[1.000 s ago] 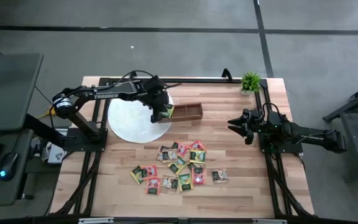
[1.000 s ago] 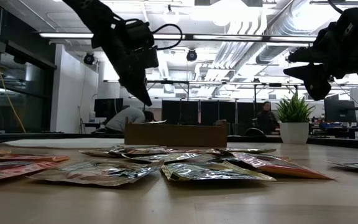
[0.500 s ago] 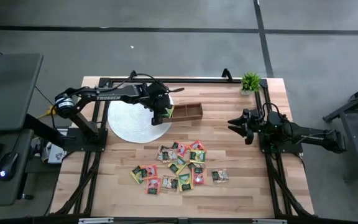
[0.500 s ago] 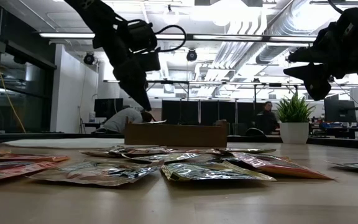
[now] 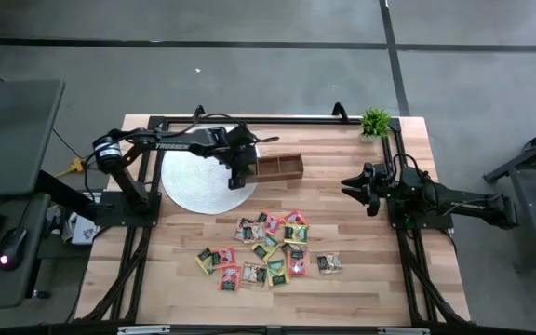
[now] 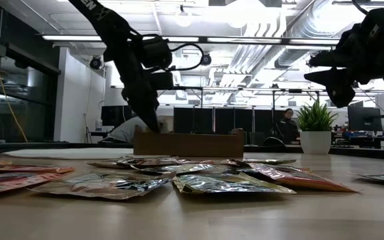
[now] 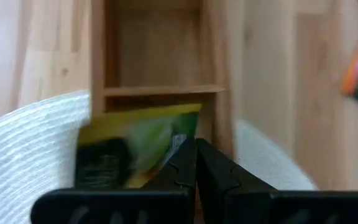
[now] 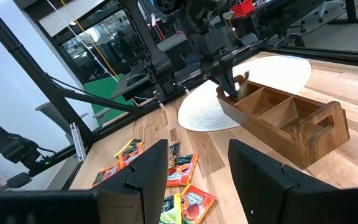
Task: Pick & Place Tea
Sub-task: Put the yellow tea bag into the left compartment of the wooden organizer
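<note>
My left gripper (image 5: pixel 240 173) is shut on a yellow-green tea packet (image 7: pixel 135 143) just above the left end of the brown wooden tray (image 5: pixel 279 167); in the low view its fingertips (image 6: pixel 155 128) reach the tray's rim (image 6: pixel 189 143). Several more green, yellow and pink tea packets (image 5: pixel 268 251) lie flat in a loose pile on the table, nearer than the tray. My right gripper (image 5: pixel 355 187) hangs open at the table's right side, well clear of everything (image 8: pixel 197 180). My left gripper pinches the yellow-green packet by one edge (image 7: pixel 180 144) between its two shut fingers. The fingers come from above, slanting steeply down. Most of the packet sticks out to one side of them, over the tray's end compartment (image 7: pixel 154 102). Whether it touches the tray, I cannot tell.
A round white mat (image 5: pixel 198 177) lies under the tray's left end. A small potted plant (image 5: pixel 375 122) stands at the far right corner. Black frame rails run along the table's left, far and right sides. Bare wood lies between the tray and my right gripper.
My left gripper has gone down with the packet toward the tray's left end, from well above its rim to about rim height, staying shut on it.
</note>
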You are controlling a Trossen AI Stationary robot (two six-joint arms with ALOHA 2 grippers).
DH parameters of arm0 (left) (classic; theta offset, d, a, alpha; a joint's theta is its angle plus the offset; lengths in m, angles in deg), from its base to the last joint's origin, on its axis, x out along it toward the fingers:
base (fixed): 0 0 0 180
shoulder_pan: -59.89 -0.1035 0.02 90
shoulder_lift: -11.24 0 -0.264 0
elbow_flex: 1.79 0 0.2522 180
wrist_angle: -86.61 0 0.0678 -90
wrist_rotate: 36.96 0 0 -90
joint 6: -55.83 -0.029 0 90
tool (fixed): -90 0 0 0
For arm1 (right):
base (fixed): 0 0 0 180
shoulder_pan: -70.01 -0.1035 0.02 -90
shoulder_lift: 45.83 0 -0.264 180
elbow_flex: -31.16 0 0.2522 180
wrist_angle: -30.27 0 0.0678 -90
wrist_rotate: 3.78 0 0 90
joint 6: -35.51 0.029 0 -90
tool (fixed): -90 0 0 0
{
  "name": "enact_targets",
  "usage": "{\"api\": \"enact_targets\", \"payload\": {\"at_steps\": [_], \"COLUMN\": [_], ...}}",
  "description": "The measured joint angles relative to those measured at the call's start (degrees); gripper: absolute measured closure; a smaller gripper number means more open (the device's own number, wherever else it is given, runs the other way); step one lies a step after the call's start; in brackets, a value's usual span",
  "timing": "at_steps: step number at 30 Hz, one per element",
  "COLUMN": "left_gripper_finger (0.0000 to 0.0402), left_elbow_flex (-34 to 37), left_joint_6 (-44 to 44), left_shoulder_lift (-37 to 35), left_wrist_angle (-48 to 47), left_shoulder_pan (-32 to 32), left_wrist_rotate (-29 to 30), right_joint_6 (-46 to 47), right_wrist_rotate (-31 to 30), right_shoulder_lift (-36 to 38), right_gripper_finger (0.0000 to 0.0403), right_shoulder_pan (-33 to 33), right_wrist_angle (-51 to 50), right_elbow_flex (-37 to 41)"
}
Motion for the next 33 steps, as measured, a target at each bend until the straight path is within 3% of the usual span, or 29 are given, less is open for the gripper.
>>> {"api": "enact_targets", "payload": {"at_steps": [6, 14, 23, 33], "left_gripper_finger": [0.0401, 0.0401, 0.0401, 0.0401], "left_elbow_flex": [0.0, -2.2, -12.7, -10.2], "left_joint_6": [0.8, 1.2, -3.1, -0.6], "left_shoulder_lift": [0.1, -0.2, -6.8, -21.3], "left_wrist_angle": [0.2, -0.9, -9.2, -18.0], "left_shoulder_pan": [0.0, 0.0, 0.0, 0.0], "left_wrist_rotate": [5.5, 5.3, 7.3, 7.4], "right_joint_6": [0.0, 0.0, 0.0, 0.0], "right_wrist_rotate": [0.0, 0.0, 0.0, 0.0], "right_shoulder_lift": [0.0, 0.0, 0.0, 0.0], "right_gripper_finger": [0.0238, 0.0238, 0.0238, 0.0238], "right_shoulder_pan": [0.0, 0.0, 0.0, 0.0], "right_wrist_angle": [0.0, 0.0, 0.0, -0.1], "right_elbow_flex": [0.0, 0.0, 0.0, 0.0]}}
